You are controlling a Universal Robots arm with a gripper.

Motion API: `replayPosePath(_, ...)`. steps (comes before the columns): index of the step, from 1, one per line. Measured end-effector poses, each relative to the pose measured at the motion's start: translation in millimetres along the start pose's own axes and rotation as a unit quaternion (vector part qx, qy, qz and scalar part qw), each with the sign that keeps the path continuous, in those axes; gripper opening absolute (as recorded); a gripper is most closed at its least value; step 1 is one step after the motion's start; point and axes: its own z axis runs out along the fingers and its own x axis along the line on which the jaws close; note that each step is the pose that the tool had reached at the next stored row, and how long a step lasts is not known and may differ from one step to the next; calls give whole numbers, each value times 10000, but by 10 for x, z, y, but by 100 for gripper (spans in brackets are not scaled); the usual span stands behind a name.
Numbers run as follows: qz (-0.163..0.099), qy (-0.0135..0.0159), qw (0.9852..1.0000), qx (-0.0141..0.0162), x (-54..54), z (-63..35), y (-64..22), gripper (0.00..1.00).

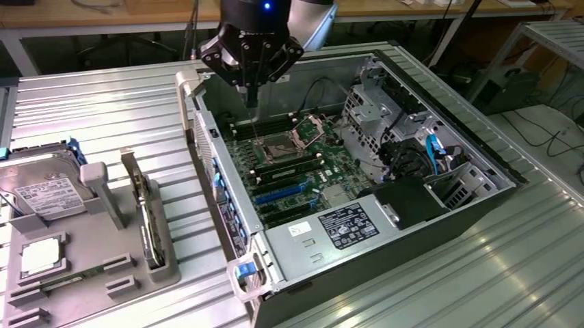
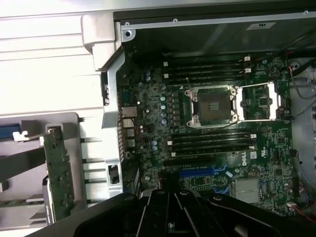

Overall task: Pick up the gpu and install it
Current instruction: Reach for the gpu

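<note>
The gripper (image 1: 251, 97) is seen shut, with nothing gripped, poised above the motherboard (image 1: 292, 167) inside the open case (image 1: 411, 253). The gpu (image 1: 150, 225) is stood on edge well apart from it, outside the case, in a grey holder (image 1: 96, 184).

Open case (image 1: 411, 253) leaves motherboard (image 1: 292, 171) reachable; drive cage (image 1: 374, 116) crowds it.

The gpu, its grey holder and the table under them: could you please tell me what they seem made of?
The gpu shows a green circuit-board face, probably fibreglass laminate, studded with small components. The grey holder looks like matte plastic, perhaps printed: even dull grey, blocky shapes. The table looks like bare metal, probably aluminium: ribbed silvery panels with bright reflections.
</note>
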Motion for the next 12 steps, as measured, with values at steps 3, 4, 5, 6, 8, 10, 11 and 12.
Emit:
replayPosePath(3,0,1,10000,0,10,0,-5,11)
replayPosePath(4,0,1,10000,0,13,0,-8,11)
replayPosePath(5,0,1,10000,0,17,0,-10,11)
replayPosePath(6,0,2,10000,0,20,0,-11,11)
replayPosePath(8,0,3,10000,0,26,0,-15,11)
replayPosePath(10,0,4,10000,0,33,0,-19,11)
replayPosePath(11,0,4,10000,0,35,0,-20,11)
replayPosePath(12,0,5,10000,1,38,0,-23,11)
